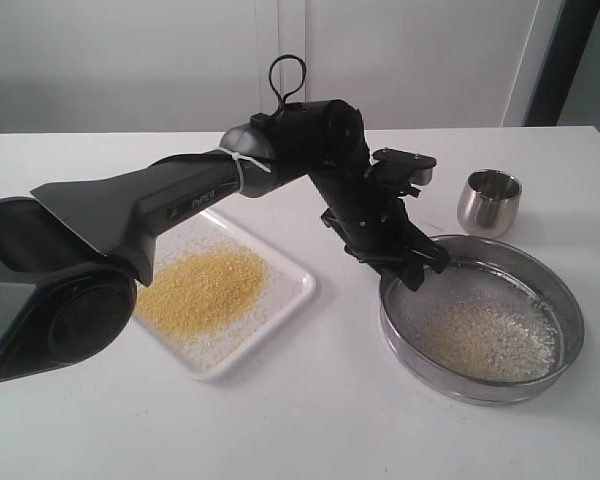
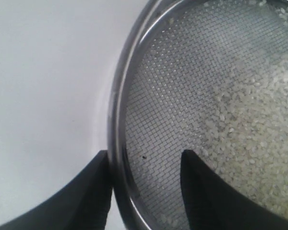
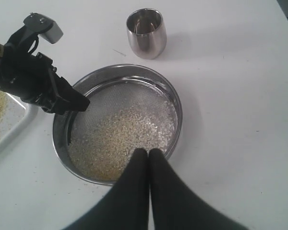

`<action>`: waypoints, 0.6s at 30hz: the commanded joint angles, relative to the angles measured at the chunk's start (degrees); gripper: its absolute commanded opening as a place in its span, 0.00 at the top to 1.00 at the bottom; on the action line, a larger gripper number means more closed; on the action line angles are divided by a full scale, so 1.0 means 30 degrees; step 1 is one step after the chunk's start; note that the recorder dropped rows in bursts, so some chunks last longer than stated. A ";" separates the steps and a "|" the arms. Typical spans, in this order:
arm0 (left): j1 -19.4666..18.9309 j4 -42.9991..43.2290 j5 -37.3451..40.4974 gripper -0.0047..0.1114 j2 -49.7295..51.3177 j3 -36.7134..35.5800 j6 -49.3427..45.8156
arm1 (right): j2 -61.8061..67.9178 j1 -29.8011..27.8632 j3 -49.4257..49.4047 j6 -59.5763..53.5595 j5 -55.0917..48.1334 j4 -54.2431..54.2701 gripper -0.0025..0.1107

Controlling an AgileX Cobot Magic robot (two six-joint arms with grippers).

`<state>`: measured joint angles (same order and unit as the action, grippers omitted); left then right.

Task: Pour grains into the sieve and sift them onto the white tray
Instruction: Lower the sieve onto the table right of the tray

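Note:
The sieve (image 1: pixel 450 384) stands on the table at the right and holds a patch of pale coarse bits (image 1: pixel 485 340). Fine yellow grains (image 1: pixel 205 290) lie heaped on the white tray (image 1: pixel 296 282) at the left. My left gripper (image 1: pixel 420 268) is open at the sieve's left rim (image 2: pixel 116 120). It straddles the rim, one finger (image 2: pixel 93 196) against the outside and the other (image 2: pixel 201 196) inside over the mesh, well off the wall. My right gripper (image 3: pixel 149 152) is shut and empty, held high, well short of the sieve on its near side. It does not show in the exterior view.
A small rounded steel cup (image 1: pixel 488 203) stands upright behind the sieve, apart from it. The left arm's dark body stretches over the tray's back corner. A few stray grains dot the table around the tray and the sieve.

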<state>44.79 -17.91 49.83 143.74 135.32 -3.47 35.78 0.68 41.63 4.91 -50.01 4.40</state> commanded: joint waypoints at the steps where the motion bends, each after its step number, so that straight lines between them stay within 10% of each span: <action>1: 0.0010 -0.0240 0.0218 0.53 -0.0129 0.0111 0.0031 | -0.0094 -0.0036 -0.0069 0.0013 0.0138 0.0012 0.98; 18: -0.0026 0.0018 0.2151 0.55 -0.0839 0.1147 0.0031 | -0.0094 -0.0036 -0.0069 0.0013 0.0138 0.0012 0.98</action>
<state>44.79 -17.69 53.76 142.70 138.01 -3.47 35.78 0.68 41.63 4.91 -50.01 4.40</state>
